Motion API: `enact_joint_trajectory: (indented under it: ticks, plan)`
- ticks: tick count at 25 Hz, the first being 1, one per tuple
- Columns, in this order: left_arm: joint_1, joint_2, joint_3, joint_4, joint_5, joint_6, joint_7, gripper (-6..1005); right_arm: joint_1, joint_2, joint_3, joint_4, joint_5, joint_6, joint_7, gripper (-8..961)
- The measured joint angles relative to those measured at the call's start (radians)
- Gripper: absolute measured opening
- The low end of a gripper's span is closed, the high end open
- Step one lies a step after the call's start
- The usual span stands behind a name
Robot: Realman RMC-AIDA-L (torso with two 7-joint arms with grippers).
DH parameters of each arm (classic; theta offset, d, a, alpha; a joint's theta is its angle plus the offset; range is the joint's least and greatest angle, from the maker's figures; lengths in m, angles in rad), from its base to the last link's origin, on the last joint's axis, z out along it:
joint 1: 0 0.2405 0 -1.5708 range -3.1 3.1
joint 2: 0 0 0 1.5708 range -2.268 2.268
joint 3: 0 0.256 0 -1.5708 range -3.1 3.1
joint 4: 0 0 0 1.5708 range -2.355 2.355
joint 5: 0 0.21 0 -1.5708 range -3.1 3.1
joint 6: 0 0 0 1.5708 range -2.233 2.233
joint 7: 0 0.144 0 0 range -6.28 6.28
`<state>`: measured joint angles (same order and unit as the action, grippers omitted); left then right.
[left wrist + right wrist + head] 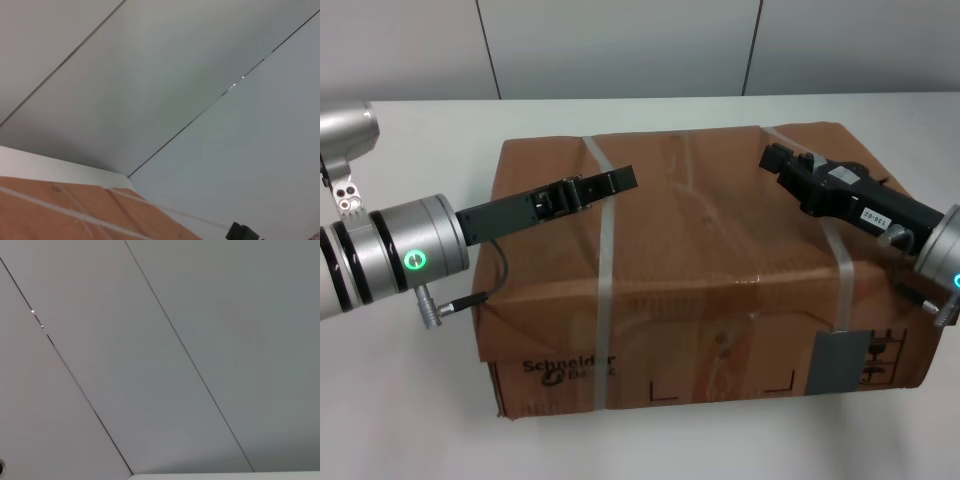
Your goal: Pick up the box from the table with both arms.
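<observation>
Head view left both pincers' spread impossible to tell: left black gripper (620, 181) and right black gripper (772, 158) lay over the strapped brown cardboard box (720, 250), mid white table (400, 400), open tabletop all round.

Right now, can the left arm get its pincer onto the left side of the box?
Probably yes, after pulling back. The left pincer lies over the top of the box, not beside it. The table next to the box's left side looks bare, so nothing seems to block that approach.
</observation>
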<state>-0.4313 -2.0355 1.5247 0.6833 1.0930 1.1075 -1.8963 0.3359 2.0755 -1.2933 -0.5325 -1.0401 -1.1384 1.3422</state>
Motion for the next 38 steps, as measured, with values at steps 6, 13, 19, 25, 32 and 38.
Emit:
enact_joint_trajectory:
  ticks: [6, 13, 19, 25, 32, 38]
  plan:
    - [0.0, 0.0, 0.0, 0.0, 0.001, 0.0, 0.003, 109, 0.0, 0.0, 0.0, 0.0, 0.0, 0.0, 0.0, 98]
    - [0.0, 0.0, 0.0, -0.001, 0.001, -0.003, 0.006, 109, 0.0, 0.0, 0.0, 0.0, 0.0, -0.001, 0.0, 98]
    - [0.0, -0.001, 0.0, -0.001, 0.001, -0.005, 0.008, 109, 0.0, 0.0, 0.013, 0.0, 0.0, -0.023, 0.0, 98]
    - [0.0, -0.002, 0.0, -0.001, 0.001, -0.007, 0.009, 109, -0.002, 0.0, 0.022, 0.0, 0.0, -0.025, 0.0, 98]
    - [0.0, -0.002, 0.0, 0.001, 0.0, -0.007, 0.01, 109, -0.003, 0.0, 0.022, -0.001, 0.0, -0.024, 0.0, 98]
    - [0.0, -0.002, 0.0, 0.001, -0.001, -0.007, 0.01, 109, -0.003, 0.0, 0.022, -0.001, 0.0, -0.025, 0.0, 98]
